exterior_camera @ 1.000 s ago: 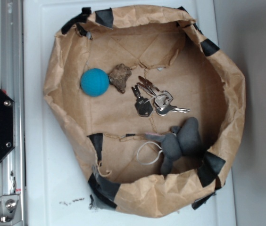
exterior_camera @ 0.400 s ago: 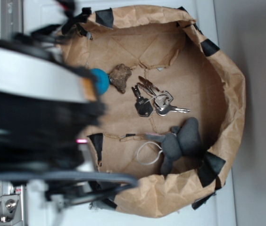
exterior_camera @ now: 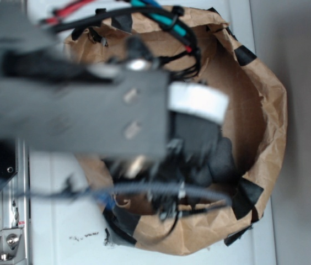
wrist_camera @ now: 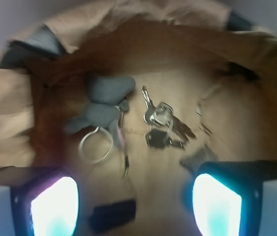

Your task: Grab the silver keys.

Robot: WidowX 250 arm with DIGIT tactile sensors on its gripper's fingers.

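Observation:
In the wrist view the silver keys (wrist_camera: 162, 122) lie flat on the brown paper floor, a small shiny bunch with dark heads, a little right of centre. My gripper (wrist_camera: 136, 204) hangs above the floor with its two glowing fingers (wrist_camera: 55, 206) wide apart at the bottom corners, open and empty. The keys lie ahead of the fingertips, apart from them. In the exterior view the arm (exterior_camera: 89, 110) covers the keys completely.
A grey plush toy (wrist_camera: 104, 98) with a white loop (wrist_camera: 95, 145) lies left of the keys. A brown rock-like lump (wrist_camera: 197, 160) sits by the right finger. High crumpled paper walls (exterior_camera: 266, 99) with black tape patches (exterior_camera: 246, 199) ring the floor.
The arm has swung in from the left over the paper bowl and now hides the keys, ball and rock in the exterior view. Objects have not moved.

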